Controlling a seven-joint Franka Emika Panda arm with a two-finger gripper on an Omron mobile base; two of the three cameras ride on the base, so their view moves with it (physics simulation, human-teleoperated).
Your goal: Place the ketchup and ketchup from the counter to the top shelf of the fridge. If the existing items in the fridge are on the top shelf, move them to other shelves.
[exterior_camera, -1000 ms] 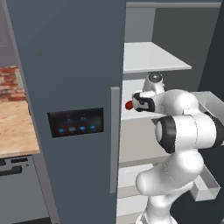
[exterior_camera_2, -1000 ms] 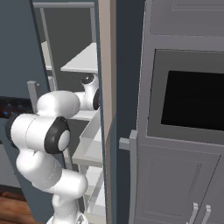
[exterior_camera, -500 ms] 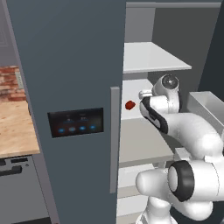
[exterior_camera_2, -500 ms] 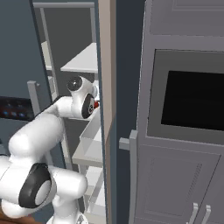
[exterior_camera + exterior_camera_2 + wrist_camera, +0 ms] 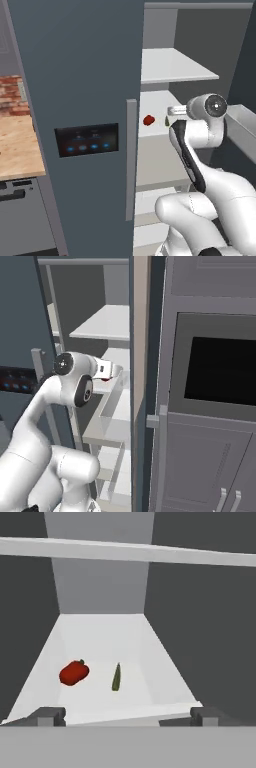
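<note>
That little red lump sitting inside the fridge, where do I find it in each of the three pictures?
Left base view: the red lump sits mid-picture on a white shelf, just right of the door's handle.
Right base view: a sliver of red peeks from under the robot's hand, left of centre.
Hand view: left of centre, on the shelf.
Shared landmark in the left base and hand views: the small green thing beside it.

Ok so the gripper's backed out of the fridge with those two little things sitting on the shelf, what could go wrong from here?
The red lump and the green thing lie near the shelf's front edge; a low re-entry by the open gripper might knock them. The arm's hand hangs close to the door bin and could clip it when swinging away.
</note>
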